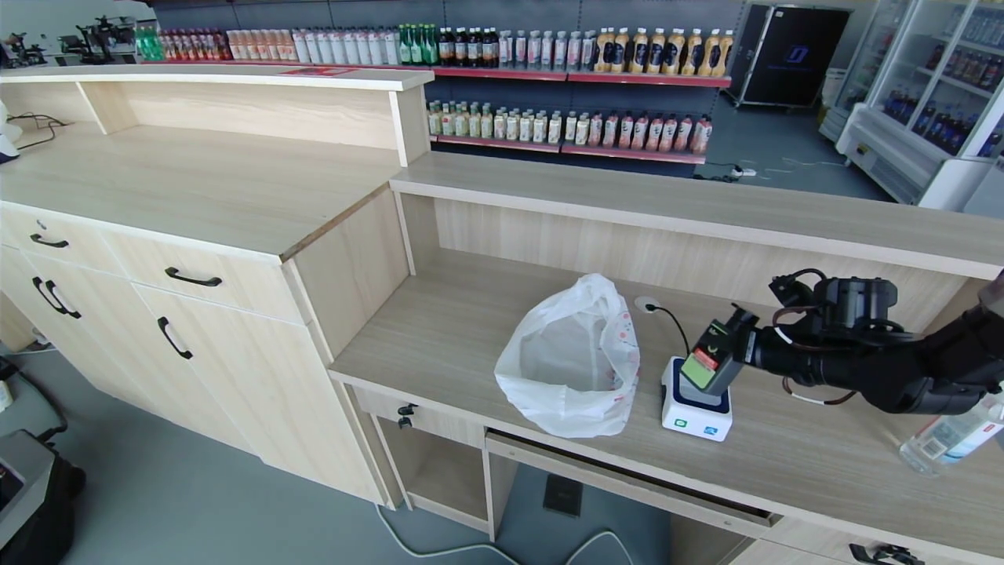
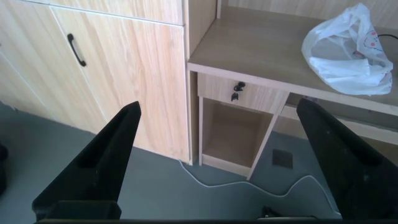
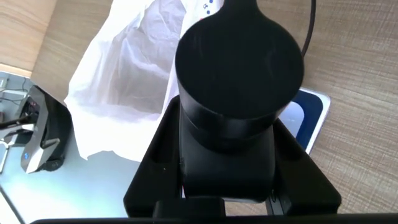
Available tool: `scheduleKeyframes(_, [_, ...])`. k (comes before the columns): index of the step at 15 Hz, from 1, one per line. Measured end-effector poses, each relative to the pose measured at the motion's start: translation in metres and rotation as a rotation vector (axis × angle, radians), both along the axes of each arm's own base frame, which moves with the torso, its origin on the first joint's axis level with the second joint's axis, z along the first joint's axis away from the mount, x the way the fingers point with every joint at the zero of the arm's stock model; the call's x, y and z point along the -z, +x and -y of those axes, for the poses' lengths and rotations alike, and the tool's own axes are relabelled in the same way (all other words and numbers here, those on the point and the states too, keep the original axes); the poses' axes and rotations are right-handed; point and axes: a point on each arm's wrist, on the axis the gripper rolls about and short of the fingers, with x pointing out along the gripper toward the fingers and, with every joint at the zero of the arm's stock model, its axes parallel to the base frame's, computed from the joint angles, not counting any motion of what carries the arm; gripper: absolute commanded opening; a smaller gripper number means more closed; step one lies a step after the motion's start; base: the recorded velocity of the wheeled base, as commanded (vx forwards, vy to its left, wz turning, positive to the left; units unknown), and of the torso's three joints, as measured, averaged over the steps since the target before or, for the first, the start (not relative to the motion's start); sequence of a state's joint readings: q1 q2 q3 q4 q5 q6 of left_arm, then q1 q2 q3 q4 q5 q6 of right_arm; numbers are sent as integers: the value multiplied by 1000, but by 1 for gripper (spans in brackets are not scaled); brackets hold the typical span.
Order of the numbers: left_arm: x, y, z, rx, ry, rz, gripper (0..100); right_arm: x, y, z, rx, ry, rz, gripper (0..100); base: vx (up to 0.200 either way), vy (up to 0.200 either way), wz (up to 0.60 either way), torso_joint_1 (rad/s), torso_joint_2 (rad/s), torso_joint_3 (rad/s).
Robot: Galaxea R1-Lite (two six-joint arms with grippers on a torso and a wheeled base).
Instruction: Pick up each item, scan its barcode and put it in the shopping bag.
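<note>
- Shop checkout: pale wood counter [image 1: 439,329], with shelves [image 1: 565,78] of bottled drinks along the far wall.
- White shopping bag [image 1: 572,361] stands on the lower counter, mouth open and facing up.
- White scanner [image 1: 696,412] sits just right of the bag, with a black cable running to the far side.
- Right gripper [image 1: 729,345] is clamped on a dark item [image 1: 700,369] with a round top and a green and red label, held tilted directly over the scanner.
- Clear bottle [image 1: 953,439] stands on the counter at the near right, well apart from the bag.
- Left gripper [image 2: 217,109] has its fingers spread wide and holds nothing. It hangs over the grey floor [image 2: 155,186], in front of the cabinet [image 2: 124,74].
</note>
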State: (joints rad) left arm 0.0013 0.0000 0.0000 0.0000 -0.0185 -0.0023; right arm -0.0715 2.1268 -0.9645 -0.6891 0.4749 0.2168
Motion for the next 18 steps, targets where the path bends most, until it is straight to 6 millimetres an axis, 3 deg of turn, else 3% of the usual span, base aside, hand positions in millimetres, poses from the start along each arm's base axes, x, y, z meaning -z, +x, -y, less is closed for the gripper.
scheduleKeyframes(18, [0, 0, 0, 0, 0, 0, 100, 17, 14, -7, -19, -1, 7, 0, 0, 0, 0, 0, 0, 0])
